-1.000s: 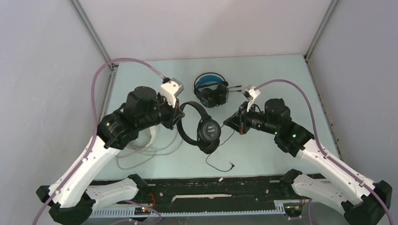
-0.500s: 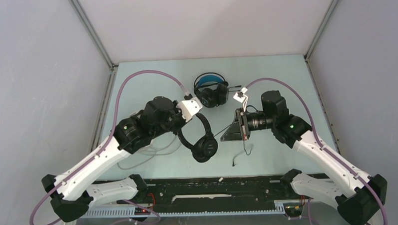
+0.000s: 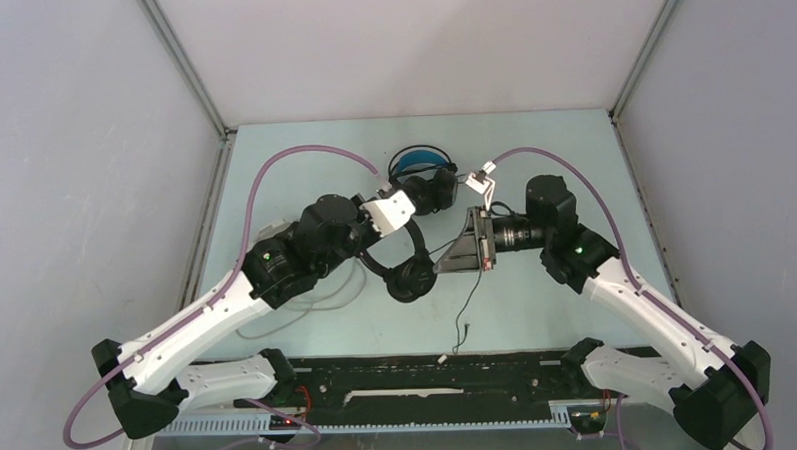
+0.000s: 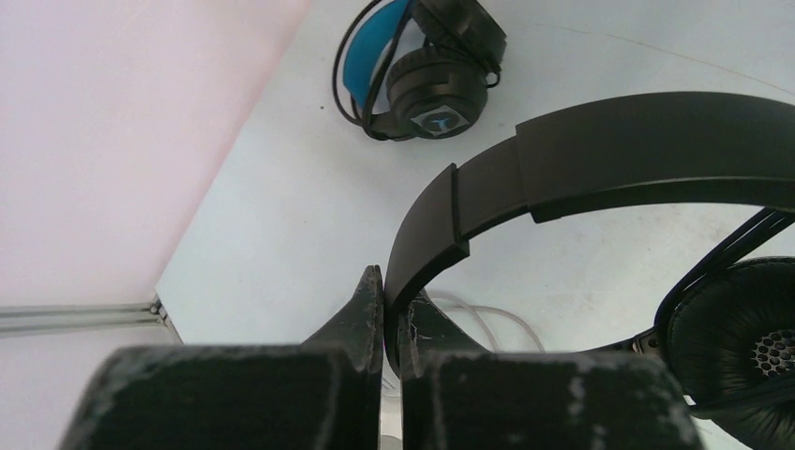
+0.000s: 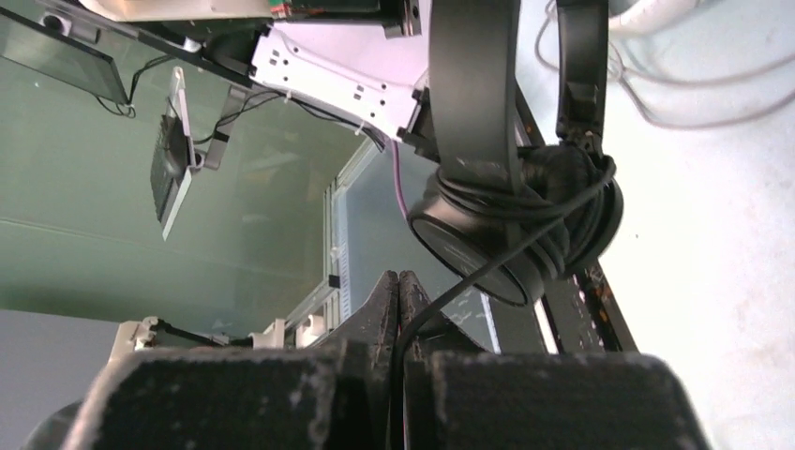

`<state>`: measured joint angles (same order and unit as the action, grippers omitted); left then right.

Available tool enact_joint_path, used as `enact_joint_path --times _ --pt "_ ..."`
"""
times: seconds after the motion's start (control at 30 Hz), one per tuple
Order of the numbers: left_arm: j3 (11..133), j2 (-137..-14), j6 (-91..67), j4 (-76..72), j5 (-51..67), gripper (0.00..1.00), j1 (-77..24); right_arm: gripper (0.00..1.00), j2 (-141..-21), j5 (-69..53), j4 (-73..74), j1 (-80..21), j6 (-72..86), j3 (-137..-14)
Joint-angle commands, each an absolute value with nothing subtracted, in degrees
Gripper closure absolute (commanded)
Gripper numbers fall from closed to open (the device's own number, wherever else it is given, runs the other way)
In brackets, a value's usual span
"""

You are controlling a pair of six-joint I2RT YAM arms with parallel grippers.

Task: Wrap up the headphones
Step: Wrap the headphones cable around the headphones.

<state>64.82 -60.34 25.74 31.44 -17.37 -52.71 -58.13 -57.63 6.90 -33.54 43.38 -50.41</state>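
Left gripper (image 4: 384, 281) clamped on headband of black headphones (image 3: 408, 279), held over mid table (image 3: 538, 310). Right gripper (image 5: 399, 281) pinched on cable (image 5: 450, 293), just right of ear cups; cable runs leftward into coils round cups.

A robotics lab cell. Plain white panels (image 3: 408, 45) in aluminium framing (image 3: 181, 60) box in a pale bench (image 3: 302, 168). A slotted cable duct (image 3: 431, 420) lines its near edge.

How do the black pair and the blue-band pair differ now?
The black pair is held by its headband in the left gripper; the blue-band pair lies on the table. The black pair's cable is wound round its cups and pinched by the right gripper; nothing touches the blue-band pair. Both have black cups.
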Motion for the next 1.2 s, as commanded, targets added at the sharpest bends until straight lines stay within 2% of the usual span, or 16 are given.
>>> enact_joint_path --times 0.0,0.17,0.6,0.8,1.17 --pt "63.5 -60.2 26.6 30.1 -24.6 1.00 -52.6 0.98 -59.9 -55.6 -8.2 -35.3 51.7 -52.6" --pt "64.5 -60.7 22.5 31.1 -27.3 1.00 -52.6 0.97 -62.2 -53.2 -12.3 -38.0 54.6 -53.8" --pt "72.8 -67.7 9.3 38.1 -32.9 1.00 -51.7 0.89 -65.1 -39.1 -0.5 -44.1 45.8 -60.3" --pt "76.9 -68.6 1.1 40.7 -27.9 1.00 -47.6 0.90 -66.9 -36.0 2.0 -46.2 43.4 -61.6" --pt "80.1 -69.9 -4.9 44.5 -20.7 1.00 -44.5 0.91 -75.1 -30.3 8.6 -51.0 37.4 -70.6"
